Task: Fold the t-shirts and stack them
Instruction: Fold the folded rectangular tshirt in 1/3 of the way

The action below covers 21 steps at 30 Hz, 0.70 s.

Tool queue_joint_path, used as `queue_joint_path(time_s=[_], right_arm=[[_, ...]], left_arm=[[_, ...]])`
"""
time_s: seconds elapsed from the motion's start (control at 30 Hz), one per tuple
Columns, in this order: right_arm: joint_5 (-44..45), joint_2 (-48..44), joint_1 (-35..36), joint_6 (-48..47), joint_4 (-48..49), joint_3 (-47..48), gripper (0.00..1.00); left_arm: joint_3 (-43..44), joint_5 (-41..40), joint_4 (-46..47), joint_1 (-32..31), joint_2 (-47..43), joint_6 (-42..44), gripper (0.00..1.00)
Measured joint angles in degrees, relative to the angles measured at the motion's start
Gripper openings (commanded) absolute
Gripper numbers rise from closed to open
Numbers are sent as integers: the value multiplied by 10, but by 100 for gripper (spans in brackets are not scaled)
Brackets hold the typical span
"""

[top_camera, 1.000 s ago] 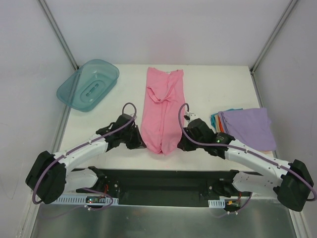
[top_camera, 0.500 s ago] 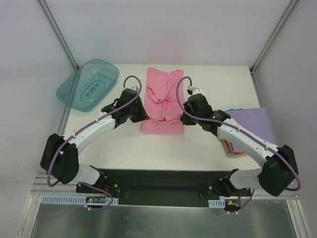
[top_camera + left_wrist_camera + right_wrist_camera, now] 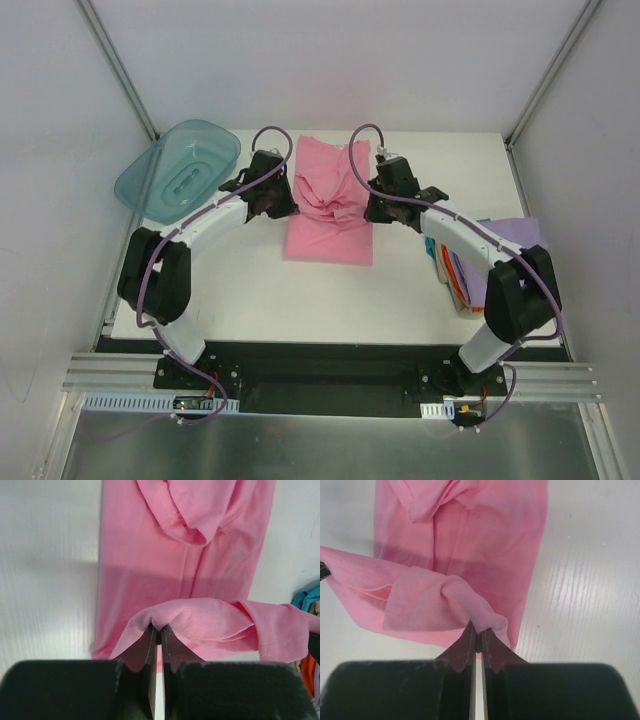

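The pink t-shirt (image 3: 330, 225) lies lengthwise in the middle of the table, its near hem lifted and carried over its middle. My left gripper (image 3: 287, 208) is shut on the hem's left corner (image 3: 165, 617). My right gripper (image 3: 369, 208) is shut on the right corner (image 3: 482, 617). Between them the raised hem sags in a fold above the flat part of the shirt (image 3: 150, 555), (image 3: 485, 545). A stack of folded t-shirts (image 3: 520, 240), lavender on top with orange and teal edges below, sits at the right edge, partly behind the right arm.
A translucent teal tub (image 3: 180, 170) lies at the back left of the white table (image 3: 250, 290). Slanted frame posts stand at the two back corners. Both arms reach far forward across the table.
Both grippers have carried the pink shirt's near hem away from the front edge toward the collar, doubling the shirt over; the arms have stretched out forward.
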Motion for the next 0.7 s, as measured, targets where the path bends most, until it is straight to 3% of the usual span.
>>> queue_joint_path(time_s=[0.33,0.47,0.53,0.6,0.63,0.7], right_arm=[[-35,92,-37,-7,2,64,1],[-57,130,-55,-7,3,79,4],[-73,150,-62,-7,3,89,5],[-85,169,-70,-7,2,102,13],[-88,177,-73,-6,1,108,18],[-92,187,-77,-5,0,117,34]], left_arm=[[92,47,0,32,111,6,0],[120,79,0,43,154,7,10],[131,92,0,49,172,6,30],[139,104,-2,52,184,7,52],[143,110,-2,55,190,9,69],[150,121,-5,58,195,11,85]])
